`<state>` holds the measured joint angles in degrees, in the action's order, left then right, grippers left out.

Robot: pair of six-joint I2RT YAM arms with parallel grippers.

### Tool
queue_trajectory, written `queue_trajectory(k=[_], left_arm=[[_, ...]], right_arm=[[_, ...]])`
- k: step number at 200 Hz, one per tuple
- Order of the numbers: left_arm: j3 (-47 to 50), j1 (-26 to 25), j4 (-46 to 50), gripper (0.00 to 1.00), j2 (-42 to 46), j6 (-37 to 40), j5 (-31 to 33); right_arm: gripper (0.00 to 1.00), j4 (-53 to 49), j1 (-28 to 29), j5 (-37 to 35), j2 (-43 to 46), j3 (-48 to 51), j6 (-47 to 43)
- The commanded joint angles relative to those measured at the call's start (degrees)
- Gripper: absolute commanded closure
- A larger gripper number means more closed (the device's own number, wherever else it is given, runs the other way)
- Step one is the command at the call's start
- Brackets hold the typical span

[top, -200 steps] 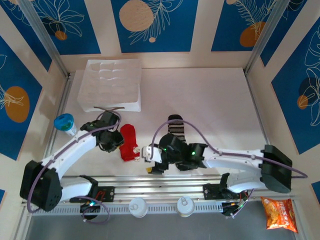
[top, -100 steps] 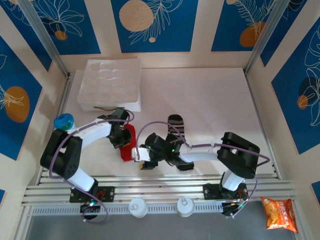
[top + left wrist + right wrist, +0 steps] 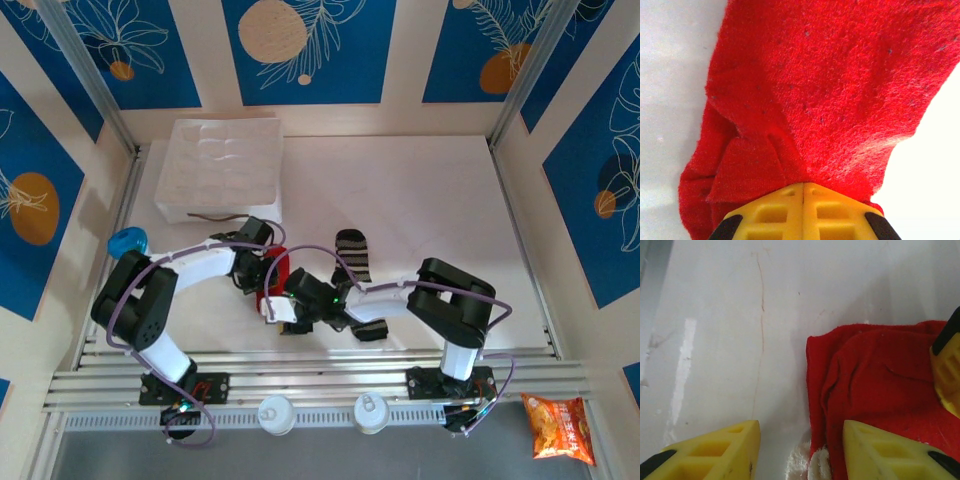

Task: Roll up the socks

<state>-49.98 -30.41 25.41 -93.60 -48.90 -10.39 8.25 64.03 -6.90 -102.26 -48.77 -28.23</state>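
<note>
L fingers [image 3: 804, 202] are pressed together, clamped on a bunched fold of the red sock [image 3: 830, 90]. The fabric puckers right at the tips, & the rest of the sock spreads out ahead of them on the white counter [image 3: 670, 75].

R fingers [image 3: 280, 312] stand apart w/ nothing gripped. In the R wrist view the sock's near edge lies in the gap btw them, close against one finger, w/ bare counter ahead of the other. A yellow tip of the L fingers shows on the sock at that view's edge, just to one side of the R fingers, near but not touching them.

From above, the red sock sits btw the two sets of fingers & is mostly covered by them.

Striped sock [image 3: 352, 252], black/grey, lies flat on the counter behind the R fingers, under that arm's forearm. It's apart from the red sock & touched by neither set of fingers.

White tray [image 3: 220, 165] is well beyond the L fingers, toward the counter's far side. Blue cup [image 3: 127, 243] sits back behind the L fingers, out by that arm's elbow.
</note>
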Motion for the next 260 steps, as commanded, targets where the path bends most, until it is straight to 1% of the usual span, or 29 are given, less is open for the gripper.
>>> queue_trajectory(k=[1,43,68,80,97,122,144,149,157,169,174,194,205,221,243,260], left_arm=[[0.6,-0.8,1.3,0.96,-1.5,1.6,-0.4],[-0.5,-0.8,1.8,0.97,-1.9,3.4,-0.9],[-1.0,-0.8,2.0,0.98,-2.0,4.0,-0.9],[-1.2,-0.7,2.0,0.98,-2.2,4.3,-0.9],[-1.5,-0.8,1.9,0.98,-2.5,4.6,-1.1],[-1.9,-0.8,1.4,0.98,-2.4,4.7,-1.7],[-2.5,-0.6,2.0,0.98,-0.9,3.9,-1.3],[-2.6,-0.5,2.3,0.96,0.1,3.0,-1.0],[-2.7,0.0,2.4,0.9,2.0,1.1,-0.5],[-2.5,0.9,2.8,0.76,5.7,-2.5,0.6],[-2.7,1.3,3.5,0.69,7.3,-4.0,1.4],[-2.8,3.7,7.4,0.45,12.6,-8.9,4.5],[-2.3,5.3,9.3,0.39,14.9,-11.0,4.8],[-0.7,7.3,11.0,0.37,18.3,-14.3,4.3],[2.2,8.1,13.3,0.4,24.1,-19.2,3.2],[6.2,8.0,13.8,0.43,28.0,-23.8,-0.1]], right_arm=[[0.55,1.1,-0.5,-3.3,-1.2,-1.6,0.2],[0.53,4.3,-0.6,-7.9,-0.2,-0.1,-0.3],[0.5,3.4,-0.8,-6.9,1.4,0.6,-1.4],[0.51,2.3,-1.0,-5.4,1.4,0.8,-1.5],[0.55,1.3,-1.2,-3.9,0.9,1.0,-0.7],[0.63,0.2,-1.2,-4.4,-0.6,1.1,2.0],[0.77,-1.5,-0.8,-3.7,-1.5,0.6,4.5],[0.8,-2.1,-0.8,-3.3,-1.6,0.4,5.0],[0.86,-3.0,-0.6,-2.7,-1.5,0.0,5.8],[0.92,-4.4,-0.7,-2.0,-1.5,-0.6,7.5],[0.95,-4.8,-0.8,-1.6,-1.4,-0.8,8.2],[0.99,-6.7,-1.4,0.8,-0.9,-1.8,10.6],[1.0,-7.9,-1.6,1.9,-0.7,-2.5,11.4],[1.0,-10.2,-2.4,4.1,-0.7,-4.3,13.4],[1.0,-12.9,-3.7,7.8,-0.7,-6.3,16.5],[1.0,-16.0,-4.7,11.9,-1.5,-8.9,19.2]])
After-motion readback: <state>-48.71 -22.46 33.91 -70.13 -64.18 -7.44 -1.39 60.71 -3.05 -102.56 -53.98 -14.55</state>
